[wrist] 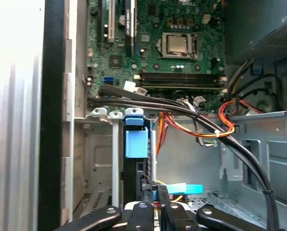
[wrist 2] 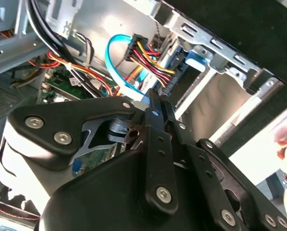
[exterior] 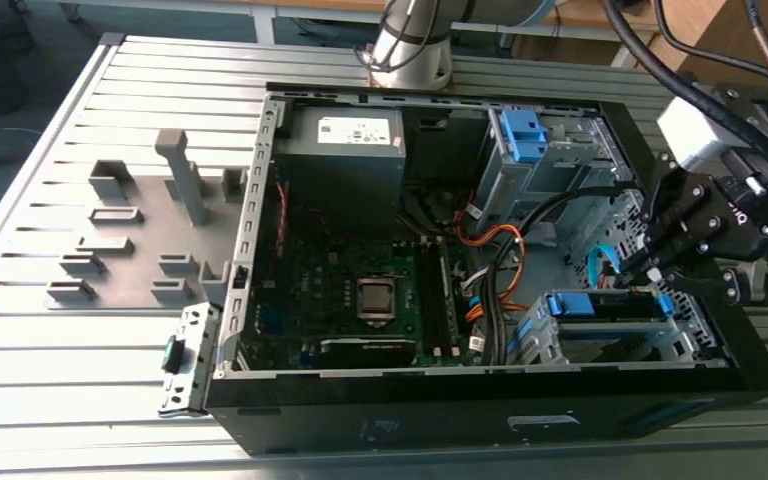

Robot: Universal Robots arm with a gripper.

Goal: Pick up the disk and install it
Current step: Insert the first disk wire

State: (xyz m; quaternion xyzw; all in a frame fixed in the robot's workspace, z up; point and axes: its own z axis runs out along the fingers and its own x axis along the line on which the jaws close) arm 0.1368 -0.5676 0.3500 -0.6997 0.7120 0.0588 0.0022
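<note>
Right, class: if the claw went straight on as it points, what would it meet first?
Probably the plug of the red-and-yellow wire bundle, just ahead of the claw beside the blue cable, though depth is unclear.

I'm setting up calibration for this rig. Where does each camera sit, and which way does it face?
Exterior view: off the arm, high up, looking down into the open computer case on the slatted table; arm base and pincer show.
First wrist view: on the wrist, looking past the pincer toward the motherboard.
Second wrist view: on the wrist behind the pincer, facing coloured cables by the drive cage.
Shared: exterior and first wrist views both show the motherboard.
</note>
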